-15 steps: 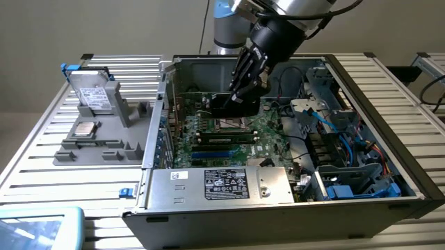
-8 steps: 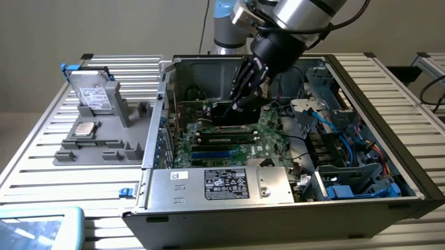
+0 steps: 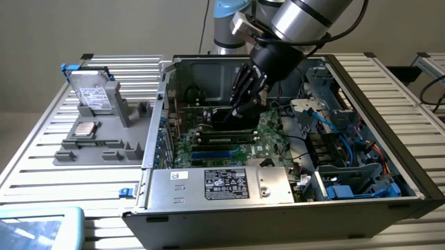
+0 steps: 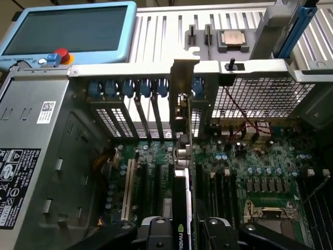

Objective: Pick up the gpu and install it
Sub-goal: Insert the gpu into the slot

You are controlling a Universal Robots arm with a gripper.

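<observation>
Black gripper [image 3: 241,111] fingers clamped on both faces of the gpu [image 4: 182,211], card held upright on edge inside the open computer case [image 3: 278,225], low over the green motherboard [image 4: 260,172], its silver bracket [image 4: 180,99] at the rear slot wall.

One gpu [image 4: 181,205], one claw [image 4: 184,230], one computer case [image 3: 278,226], one power supply [image 3: 222,185] — one blue-framed pendant [image 4: 67,28]

soft, even light is falling from above on the table [image 3: 35,161], slats showing bright. case [image 3: 278,221] interior is sitting dimmer, arm [image 3: 299,18] shading the motherboard [image 3: 268,130]. pale glare is lying on the arm's silver tube. wrist view: light is coming through the rear grille [image 4: 255,99], gpu [image 4: 181,208] showing dark.
</observation>
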